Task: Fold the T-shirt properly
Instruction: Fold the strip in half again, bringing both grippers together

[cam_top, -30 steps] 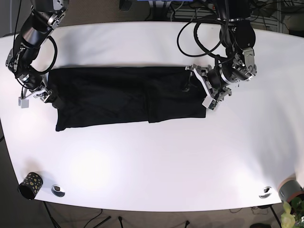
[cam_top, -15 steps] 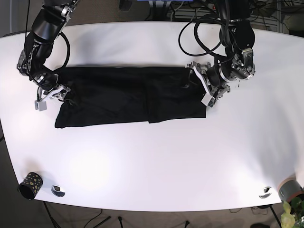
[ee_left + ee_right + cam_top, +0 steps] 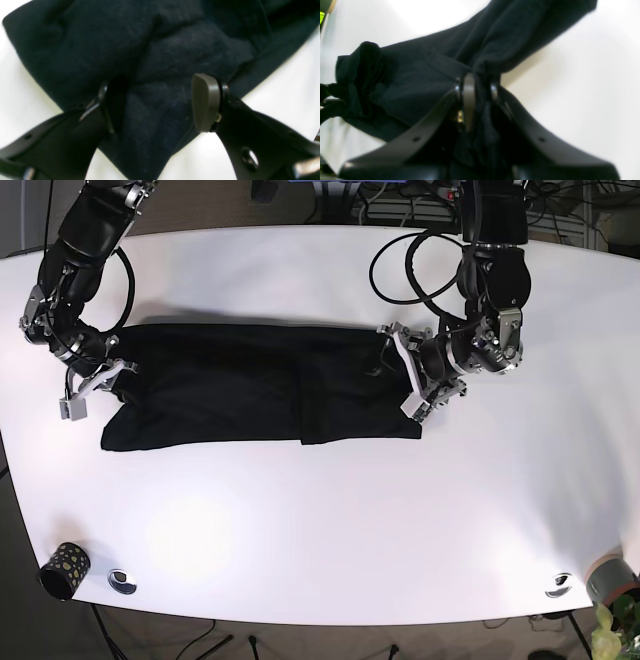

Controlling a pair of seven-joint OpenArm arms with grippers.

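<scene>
Nearby, only a speckled cup and two small discs.

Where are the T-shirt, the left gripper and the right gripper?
T-shirt (image 3: 230, 385): base view, middle of the cloth.
Left gripper (image 3: 155, 105): left wrist view, between fingertips.
Right gripper (image 3: 480, 100): right wrist view, between fingertips.

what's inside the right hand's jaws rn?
The right hand is closed on a bunched fold of the black T-shirt, lifted off the white table. How many layers are pinched is hidden by its fingers.
</scene>
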